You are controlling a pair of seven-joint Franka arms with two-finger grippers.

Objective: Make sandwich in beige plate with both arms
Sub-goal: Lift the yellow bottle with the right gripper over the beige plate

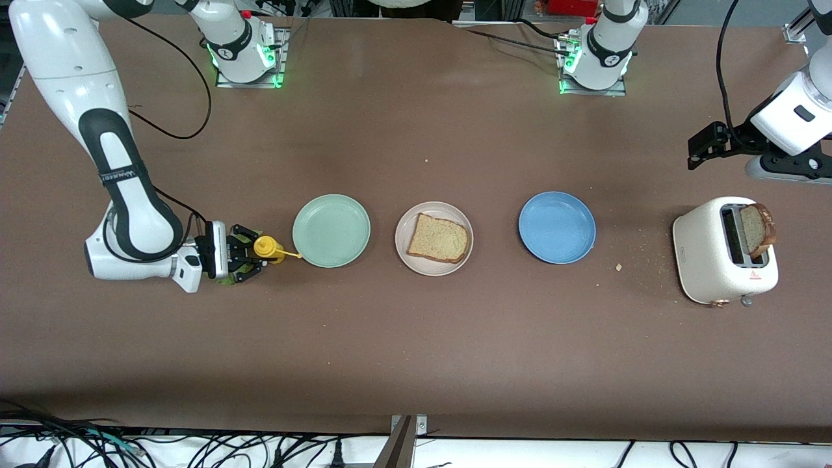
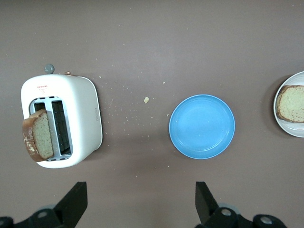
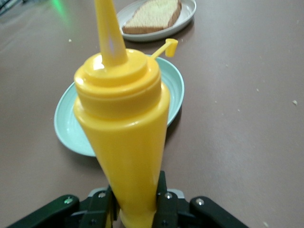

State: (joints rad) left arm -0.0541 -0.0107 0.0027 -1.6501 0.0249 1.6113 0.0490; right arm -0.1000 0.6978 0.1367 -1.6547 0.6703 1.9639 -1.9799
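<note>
Yellow squeeze bottle [image 3: 124, 137]: glossy smooth plastic. Table [image 1: 416, 351]: matt brown. Toaster [image 1: 723, 252]: matt cream, lightly speckled. Bread slice [image 1: 439, 238]: rough, porous crumb.

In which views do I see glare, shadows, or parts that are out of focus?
Front view: even light; a soft shadow by the blue plate, green glow at both arm bases. Left wrist view: sharp; a faint shadow under the toaster. Right wrist view: glare on the cap of the yellow bottle, which looks stretched; the bread on the beige plate is slightly soft.

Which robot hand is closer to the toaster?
The left. The left gripper hangs open high above the table near the toaster; the right gripper is at the right arm's end, closed around a yellow squeeze bottle.
</note>
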